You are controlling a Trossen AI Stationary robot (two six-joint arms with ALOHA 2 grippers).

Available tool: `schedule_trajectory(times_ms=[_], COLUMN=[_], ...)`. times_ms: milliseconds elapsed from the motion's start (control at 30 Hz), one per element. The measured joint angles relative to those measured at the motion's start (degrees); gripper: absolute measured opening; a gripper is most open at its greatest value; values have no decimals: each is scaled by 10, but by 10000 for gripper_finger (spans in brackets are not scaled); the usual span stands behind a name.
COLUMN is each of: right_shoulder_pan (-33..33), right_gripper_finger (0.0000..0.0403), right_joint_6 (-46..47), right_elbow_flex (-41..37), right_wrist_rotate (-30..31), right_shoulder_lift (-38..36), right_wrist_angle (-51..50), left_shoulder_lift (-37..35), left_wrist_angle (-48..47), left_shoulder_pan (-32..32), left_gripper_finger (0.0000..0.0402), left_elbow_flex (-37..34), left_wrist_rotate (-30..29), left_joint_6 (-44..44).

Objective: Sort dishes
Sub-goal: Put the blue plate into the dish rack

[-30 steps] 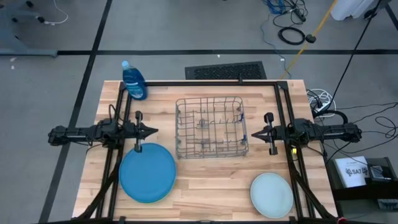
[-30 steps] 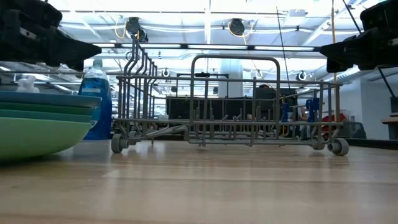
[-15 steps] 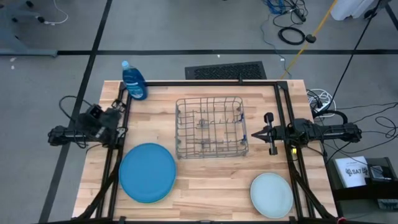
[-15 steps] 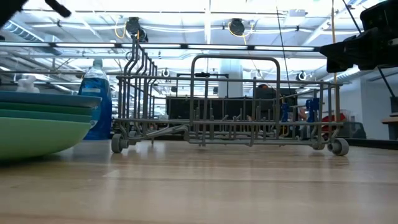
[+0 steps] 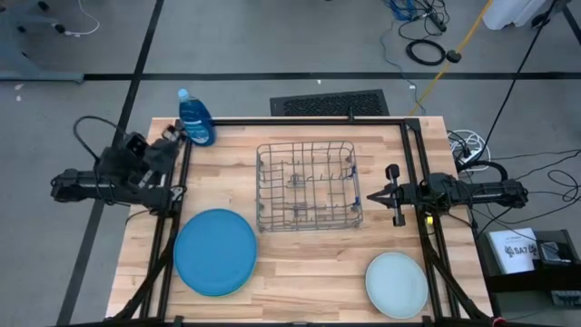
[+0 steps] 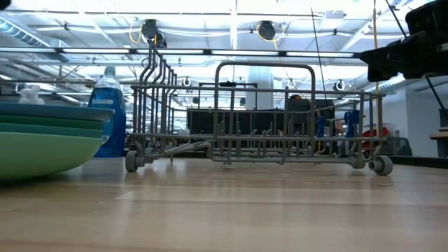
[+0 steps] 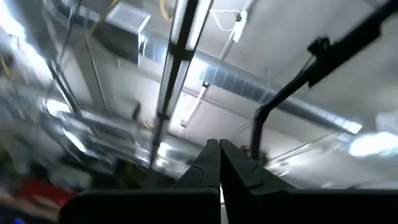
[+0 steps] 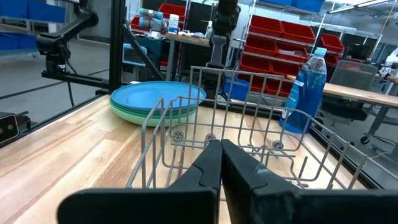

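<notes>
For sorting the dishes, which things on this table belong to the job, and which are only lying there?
Belong to the job:
- stack of plates, bright blue on top
- pale mint plate
- grey wire rack, empty

Only lying there:
- blue plastic bottle

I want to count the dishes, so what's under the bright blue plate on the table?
Under the bright blue plate the low view shows a teal plate and a light green plate stacked below it. From above, the blue plate covers them, so anything further inside the stack cannot be seen.
</notes>
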Motion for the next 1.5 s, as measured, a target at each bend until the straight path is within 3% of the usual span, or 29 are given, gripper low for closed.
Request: schedule_trajectory(times_ms=[100,200,333,500,633,800,967,1100,1267,1500], right_shoulder_pan=[0,0,0,0,0,0,0,0,0,0], right_gripper_finger=[4,4,4,4,4,4,4,4,4,4], right_joint_6=[0,0,0,0,0,-9,-114,-151,-153,-160], right_elbow_flex=[0,0,0,0,0,0,0,0,0,0], right_wrist_rotate=[0,0,0,0,0,4,97,113,106,105], right_shoulder_lift=[0,0,0,0,0,0,0,0,0,0], right_wrist_angle=[0,0,0,0,0,0,20,22,39,97], left_shoulder_lift=[46,84,112,119,116,115,120,135,164,221], left_wrist_angle=[-1,-43,-192,-430,-611,-779,-981,-1123,-1152,-1154], left_shoulder_pan=[0,0,0,0,0,-1,-1,-1,-1,-1], left_gripper_finger=[0,0,0,4,31,90,143,156,157,157], left_elbow_flex=[41,77,118,168,222,286,315,304,271,195], left_wrist_rotate=[-1,-1,-6,-76,-149,-181,-172,-125,-58,-40], left_joint_6=[123,189,207,247,248,233,156,81,36,37])
